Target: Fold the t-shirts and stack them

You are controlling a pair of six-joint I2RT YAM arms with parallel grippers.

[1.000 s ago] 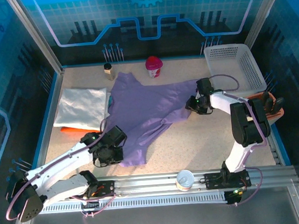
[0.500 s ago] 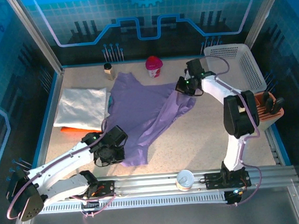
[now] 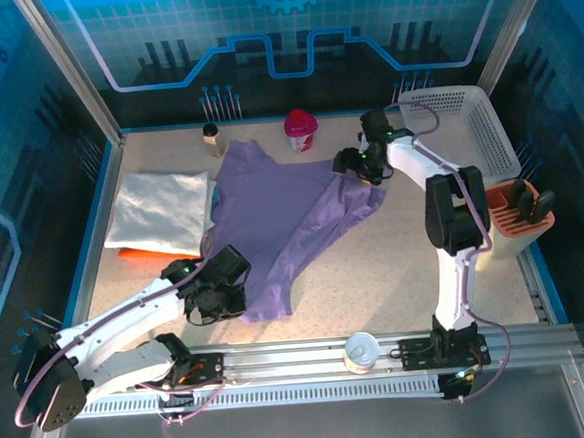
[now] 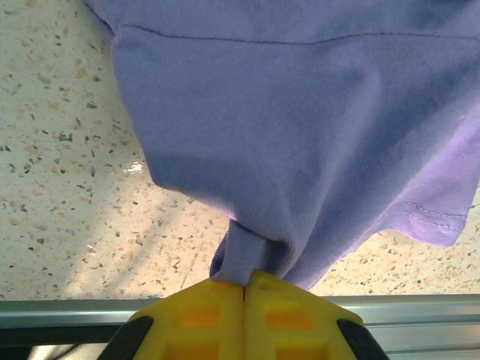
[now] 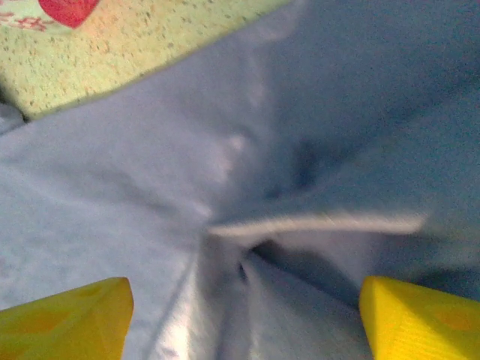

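The lavender t-shirt (image 3: 272, 215) lies spread mid-table, its right side folded over in a diagonal flap. The left gripper (image 4: 244, 289) is pinched tight on a bunched fold of its near hem. The right gripper (image 5: 244, 300) hovers over the shirt's far right edge, jaws wide, gripping nothing. A folded white t-shirt (image 3: 161, 210) lies to the left atop an orange t-shirt (image 3: 134, 255). A white mesh basket (image 3: 461, 127) stands far right.

Table (image 3: 405, 261) right of purple shirt (image 3: 272, 215) bare; basket (image 3: 466, 132) beyond.
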